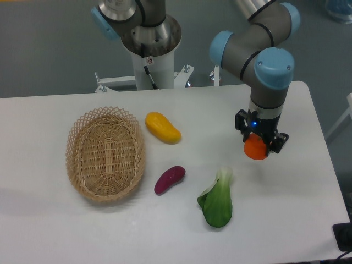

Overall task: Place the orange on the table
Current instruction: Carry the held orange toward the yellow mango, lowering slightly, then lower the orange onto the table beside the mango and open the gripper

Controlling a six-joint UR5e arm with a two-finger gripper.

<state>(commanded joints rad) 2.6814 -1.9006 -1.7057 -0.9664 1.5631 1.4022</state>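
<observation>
Gripper [257, 146] clenched on orange [256, 149], fruit between fingers, above table [297, 209].

Arm comes in from the top right, elbow bent, with the blue-capped wrist pointing pretty much straight down. The gripper [257, 146] hangs vertical off it, a little blue light glowing on its body, and both fingers are clamped in on the orange [256, 148] between them.
</observation>
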